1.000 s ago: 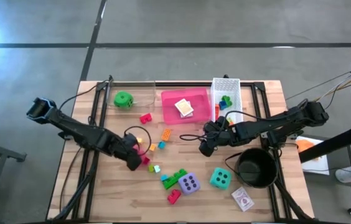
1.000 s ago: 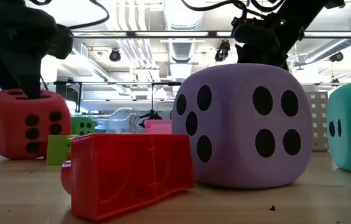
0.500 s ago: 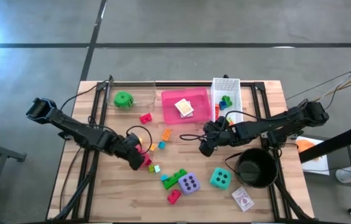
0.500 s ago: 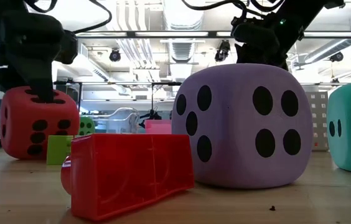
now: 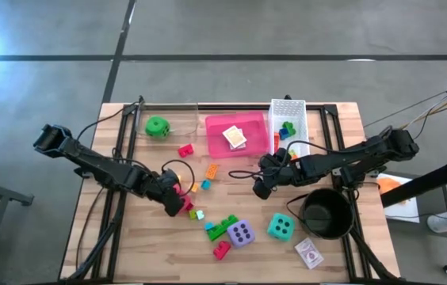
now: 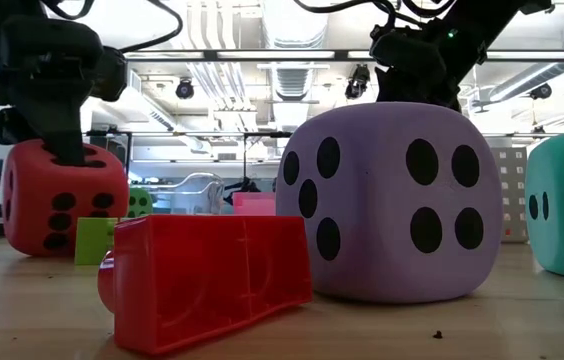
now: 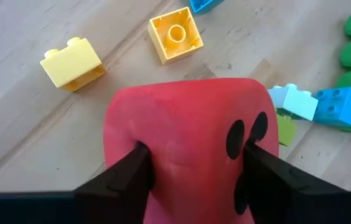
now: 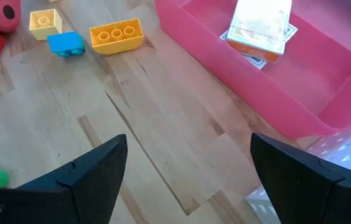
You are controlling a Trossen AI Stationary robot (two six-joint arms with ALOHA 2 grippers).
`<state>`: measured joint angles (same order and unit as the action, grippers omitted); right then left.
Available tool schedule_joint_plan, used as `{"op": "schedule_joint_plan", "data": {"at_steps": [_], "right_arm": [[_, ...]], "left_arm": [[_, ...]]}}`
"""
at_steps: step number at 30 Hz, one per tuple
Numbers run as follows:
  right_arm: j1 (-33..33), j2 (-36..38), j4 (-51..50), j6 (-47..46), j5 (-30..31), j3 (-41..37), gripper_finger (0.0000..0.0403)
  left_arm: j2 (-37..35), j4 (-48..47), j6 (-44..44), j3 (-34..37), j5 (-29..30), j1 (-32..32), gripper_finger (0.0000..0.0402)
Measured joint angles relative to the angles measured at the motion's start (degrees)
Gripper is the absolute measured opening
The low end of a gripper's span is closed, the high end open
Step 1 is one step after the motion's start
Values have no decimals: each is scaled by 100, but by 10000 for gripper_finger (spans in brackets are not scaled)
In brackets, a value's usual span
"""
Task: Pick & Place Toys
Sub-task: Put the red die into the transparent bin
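The red die (image 7: 188, 143) sits on the table left of the middle, also seen in the low view (image 6: 62, 205). My left gripper (image 5: 174, 198) stands over it, shut on it. My right gripper (image 5: 261, 188) hangs open above bare wood near the pink tray (image 5: 235, 134), with nothing between its fingers (image 8: 188, 168). The purple die (image 5: 241, 233) and teal die (image 5: 280, 227) rest near the front edge. The green die (image 5: 157, 126) sits at the far left. Small bricks (image 5: 222, 228) lie scattered around the middle. My left gripper pinches the red die between its two fingers, one on each of two opposite side faces (image 7: 157, 155). The soft walls dent in at both fingers (image 7: 129, 180). The fingers come steeply from above. The die's underside rests on the table (image 6: 57, 252).
A white mesh basket (image 5: 288, 127) with bricks stands at the far edge beside the pink tray, which holds card packs. A black round pot (image 5: 326, 212) sits at the front right, with a card pack (image 5: 310, 253) before it. Yellow and blue bricks (image 7: 175, 34) lie close around the red die.
My left gripper has come down a little onto the red die. The die has shifted and turned slightly on the table under it and then kept still.
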<state>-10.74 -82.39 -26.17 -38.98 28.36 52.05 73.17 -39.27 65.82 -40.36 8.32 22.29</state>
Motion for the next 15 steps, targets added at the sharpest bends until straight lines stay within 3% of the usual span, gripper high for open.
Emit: {"op": "schedule_joint_plan", "data": {"at_steps": [10,15], "right_arm": [[0,0,0,0,0,0,334],[0,0,0,0,2,0,334]], "left_arm": [[-15,-207,-27,-224,-5,-3,195],[-144,-473,-221,-549,-80,6,151]]}}
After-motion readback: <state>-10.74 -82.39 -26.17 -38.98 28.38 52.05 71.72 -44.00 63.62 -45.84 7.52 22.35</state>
